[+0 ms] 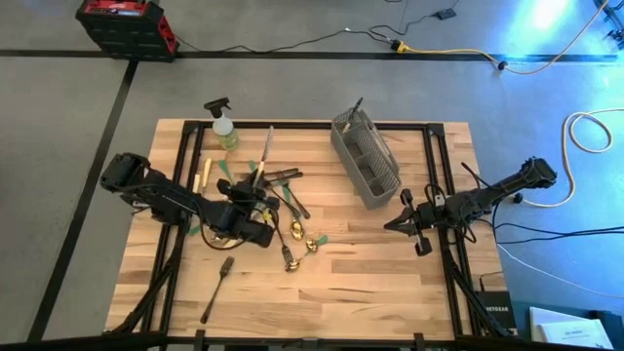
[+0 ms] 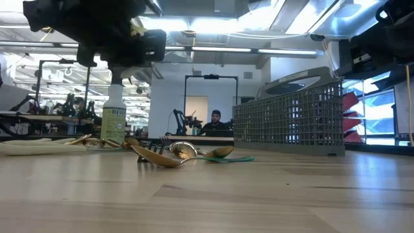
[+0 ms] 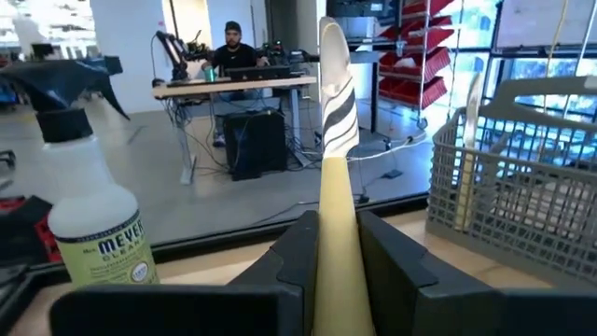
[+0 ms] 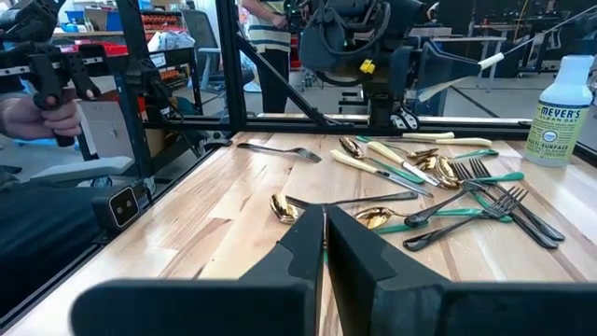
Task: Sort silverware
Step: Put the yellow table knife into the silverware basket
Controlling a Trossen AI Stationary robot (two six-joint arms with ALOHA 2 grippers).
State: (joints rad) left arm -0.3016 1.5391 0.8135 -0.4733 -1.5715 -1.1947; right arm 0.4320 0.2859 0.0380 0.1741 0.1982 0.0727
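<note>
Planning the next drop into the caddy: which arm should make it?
Left, probably. The left end effector already grips a cream-handled knife, lifted above the pile, with the caddy ahead. The right end effector is shut and empty beside the caddy.

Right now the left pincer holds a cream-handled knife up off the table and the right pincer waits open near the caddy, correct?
Not quite: the right pincer is shut, as the right wrist view shows. The left pincer does hold the cream-handled knife up, and the caddy is near the right one.

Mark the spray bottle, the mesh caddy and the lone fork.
spray bottle [image 1: 226, 132], high view, on its body.
mesh caddy [image 1: 382, 190], high view, on its near rim.
lone fork [image 1: 218, 289], high view, mid-handle.
</note>
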